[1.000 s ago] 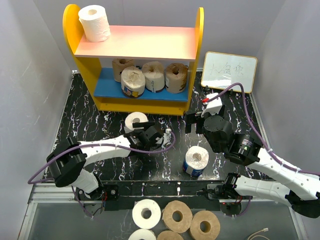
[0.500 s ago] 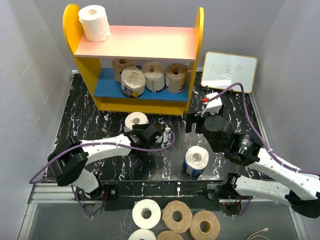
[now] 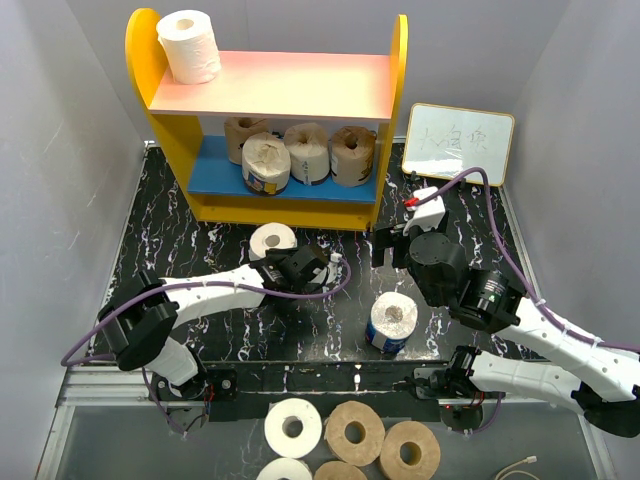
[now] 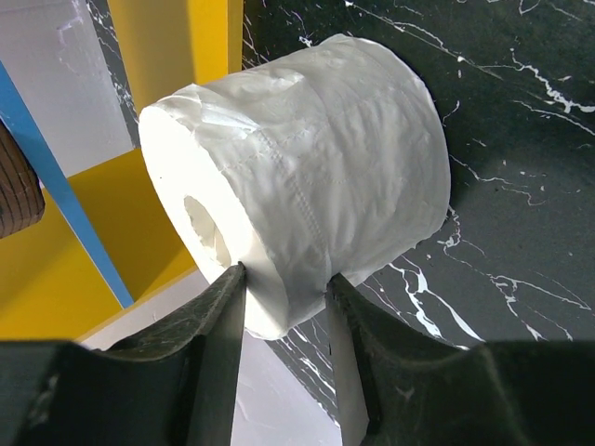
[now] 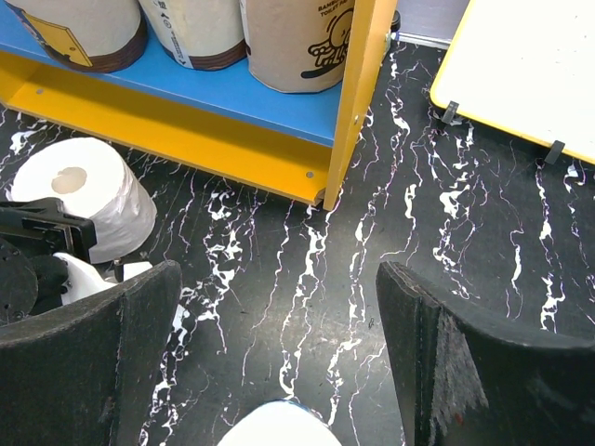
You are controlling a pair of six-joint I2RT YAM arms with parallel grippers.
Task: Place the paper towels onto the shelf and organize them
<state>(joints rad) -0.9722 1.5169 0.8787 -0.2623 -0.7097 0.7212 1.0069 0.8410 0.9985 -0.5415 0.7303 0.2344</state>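
Left gripper (image 4: 284, 283) pinches the white roll (image 3: 272, 240) by its near edge only. The roll stands on the table, just off the shelf (image 3: 290, 212) at its 6 o'clock, long axis vertical, core opening up.

Risk: this shallow bite on soft paper may slip or pivot on lifting.

Right gripper (image 5: 279, 321) is spread wide and holds nothing.
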